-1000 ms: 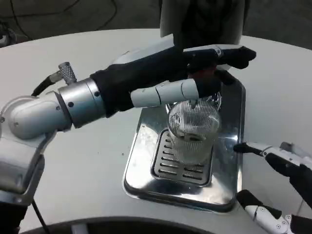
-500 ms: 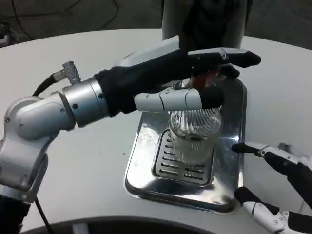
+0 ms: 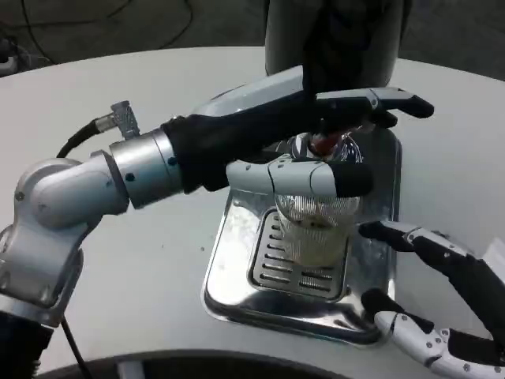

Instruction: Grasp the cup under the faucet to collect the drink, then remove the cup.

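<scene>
One cup (image 3: 314, 227), clear and ribbed, stands upright on the slotted grate (image 3: 278, 268) of the single steel drip tray (image 3: 377, 197), directly below the faucet (image 3: 325, 144), whose red-tipped spout shows just above the rim. The lower part of the cup looks pale and cloudy; whether that is drink or reflection I cannot tell. Judgement on handling: thin-walled clear cup, probably light when empty and noticeably heavier once filled; the ribs should give the fingers some purchase, but the wall is likely wet and may flex or crack under a hard squeeze. Best hold looks like the mid-wall, thumb on one side and fingers opposite, kept upright so nothing spills, then drawn out toward the near edge of the tray to clear the spout. Left hand (image 3: 276, 134) reaches across above the cup, fingers extended and held close together toward the dispenser (image 3: 331, 39), thumb stretched across just over the rim; whether the thumb touches the cup or presses the tap cannot be told, and it holds nothing visibly. Right hand (image 3: 430, 296) sits low at the right of the tray, fingers spread apart, one fingertip near the cup wall but apart from it. Count: one cup, one tray, one faucet, two hands, one white table (image 3: 118, 276)
</scene>
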### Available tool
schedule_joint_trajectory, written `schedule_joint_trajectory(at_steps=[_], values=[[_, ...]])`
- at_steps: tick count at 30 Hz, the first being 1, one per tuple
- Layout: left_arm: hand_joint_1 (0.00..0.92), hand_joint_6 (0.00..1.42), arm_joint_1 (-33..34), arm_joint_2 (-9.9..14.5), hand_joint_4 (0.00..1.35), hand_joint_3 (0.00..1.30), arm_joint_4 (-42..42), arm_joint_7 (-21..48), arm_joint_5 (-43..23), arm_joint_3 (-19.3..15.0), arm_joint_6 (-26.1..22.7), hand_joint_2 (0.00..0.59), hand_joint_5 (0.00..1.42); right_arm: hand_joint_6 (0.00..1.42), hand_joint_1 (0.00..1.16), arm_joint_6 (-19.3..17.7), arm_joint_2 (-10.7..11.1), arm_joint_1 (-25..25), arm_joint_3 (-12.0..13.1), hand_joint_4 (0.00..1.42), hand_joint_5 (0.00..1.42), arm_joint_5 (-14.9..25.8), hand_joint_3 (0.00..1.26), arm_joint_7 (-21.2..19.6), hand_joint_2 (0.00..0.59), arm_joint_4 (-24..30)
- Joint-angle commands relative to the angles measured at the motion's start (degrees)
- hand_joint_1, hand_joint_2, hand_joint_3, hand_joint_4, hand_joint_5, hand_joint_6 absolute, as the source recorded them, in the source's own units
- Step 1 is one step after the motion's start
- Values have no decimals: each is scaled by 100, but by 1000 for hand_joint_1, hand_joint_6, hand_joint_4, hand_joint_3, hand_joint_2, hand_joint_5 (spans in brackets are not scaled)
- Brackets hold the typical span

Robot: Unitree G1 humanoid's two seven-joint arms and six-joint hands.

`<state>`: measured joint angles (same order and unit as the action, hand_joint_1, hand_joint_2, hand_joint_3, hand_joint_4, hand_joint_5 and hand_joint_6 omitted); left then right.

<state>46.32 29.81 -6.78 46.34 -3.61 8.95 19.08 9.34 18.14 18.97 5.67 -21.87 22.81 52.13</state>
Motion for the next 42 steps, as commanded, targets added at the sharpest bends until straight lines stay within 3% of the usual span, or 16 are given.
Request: schedule_joint_trajectory(at_steps=[1, 4, 11, 21, 27, 42], values=[[0, 144, -74, -17, 39, 156, -96, 131, 226, 214, 27, 94, 125, 15, 508, 59, -118, -106, -128, 136, 173, 214, 172, -115, 343, -106], [0, 144, -73, -14, 39, 156, -87, 104, 221, 207, 32, 94, 125, 16, 567, 3, -171, -193, -230, 100, 173, 340, 95, -183, 290, -247], [0, 144, -102, 21, 28, 156, -63, 59, 203, 154, 72, 98, 114, 16, 662, -333, -404, -389, -511, 46, 159, 505, 18, -593, 242, -849], [0, 144, -74, 44, 34, 156, -54, 14, 181, 97, 125, 98, 118, 1, 695, -785, -647, -645, -738, 44, 137, 324, 15, -1302, 232, -1493], [0, 144, -80, 55, 37, 156, -32, 22, 177, 92, 122, 97, 122, 0, 700, -872, -731, -807, -805, 44, 134, 242, 15, -1597, 232, -1775], [0, 144, 10, 89, 48, 165, -79, 61, 194, 108, 220, 101, 124, 0, 738, -1049, -774, -1257, -996, 25, 114, 237, 0, -1875, 215, -2443]])
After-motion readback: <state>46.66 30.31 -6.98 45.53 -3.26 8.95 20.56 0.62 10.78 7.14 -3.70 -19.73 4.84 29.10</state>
